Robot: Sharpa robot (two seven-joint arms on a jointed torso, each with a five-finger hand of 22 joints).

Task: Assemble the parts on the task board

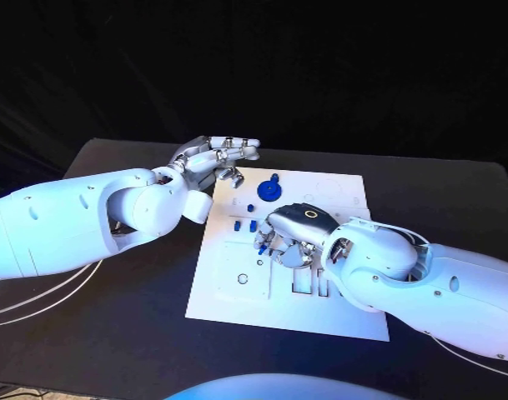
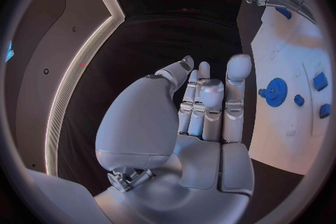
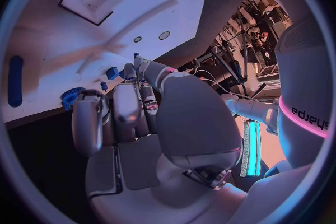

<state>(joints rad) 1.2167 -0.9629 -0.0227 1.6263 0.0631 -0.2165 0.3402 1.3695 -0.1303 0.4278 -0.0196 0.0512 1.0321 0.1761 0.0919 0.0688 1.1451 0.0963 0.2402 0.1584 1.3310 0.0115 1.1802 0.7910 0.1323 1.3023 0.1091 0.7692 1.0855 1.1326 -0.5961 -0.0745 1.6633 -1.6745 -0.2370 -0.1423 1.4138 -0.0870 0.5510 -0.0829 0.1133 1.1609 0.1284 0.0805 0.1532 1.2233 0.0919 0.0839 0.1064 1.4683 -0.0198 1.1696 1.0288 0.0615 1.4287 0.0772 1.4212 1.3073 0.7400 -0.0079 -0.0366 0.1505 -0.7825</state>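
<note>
The black table (image 1: 109,308) carries the white board (image 1: 236,296) in its middle, lying flat. The left arm (image 1: 49,229) comes over the table's left part and the right arm (image 1: 470,292) lies across the board's right side.

The left hand (image 1: 212,160) hangs above the table just beside the board's far left corner, palm turned sideways, its fingers straight and close together, holding nothing. The right hand (image 1: 292,233) sits low over the middle of the board, fingers bent down toward the surface; whether they grip anything I cannot tell.

A blue gear (image 1: 270,190) lies on the board's far part, between the two hands and apart from both. Small blue parts (image 1: 245,225) stand on the board just left of the right hand's fingers. In the right wrist view a long blue bar (image 3: 15,80) lies on the board, well apart from the gear
</note>
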